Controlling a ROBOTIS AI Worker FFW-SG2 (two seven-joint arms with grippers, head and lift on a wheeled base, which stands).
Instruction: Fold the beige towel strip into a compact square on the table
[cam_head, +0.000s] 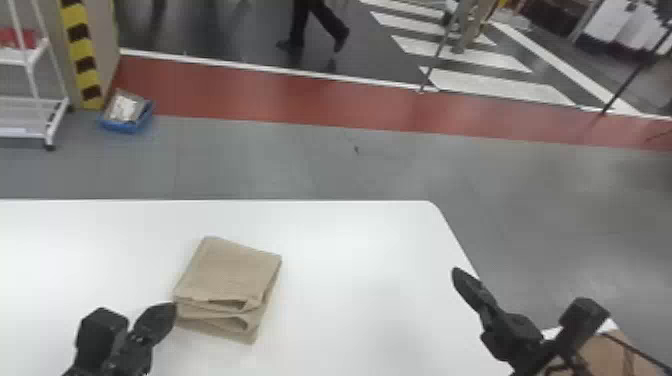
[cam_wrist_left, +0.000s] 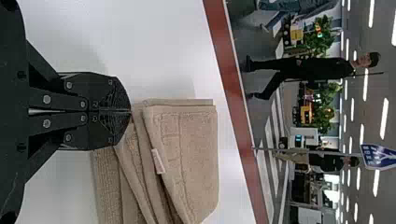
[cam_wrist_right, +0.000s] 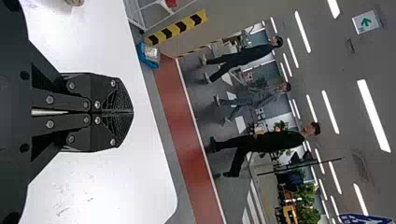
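Observation:
The beige towel (cam_head: 235, 275) lies folded in a thick, roughly square stack on the white table, its layered folds facing the near side and gaping a little. My left gripper (cam_head: 170, 307) is at the towel's near left corner in the head view; in the left wrist view the left gripper (cam_wrist_left: 130, 111) is shut, its tips right at the edge of the towel (cam_wrist_left: 187, 154), with no cloth seen between them. Off to the right, near the table's right edge, is my right gripper (cam_head: 456, 272); the right wrist view has the right gripper (cam_wrist_right: 131, 112) shut and holding nothing.
The white table (cam_head: 360, 240) ends at a rounded far right corner. A brown box (cam_head: 600, 352) stands beneath the right arm. Beyond the table, a blue bin (cam_head: 125, 112) and a white rack (cam_head: 35, 105) are on the floor.

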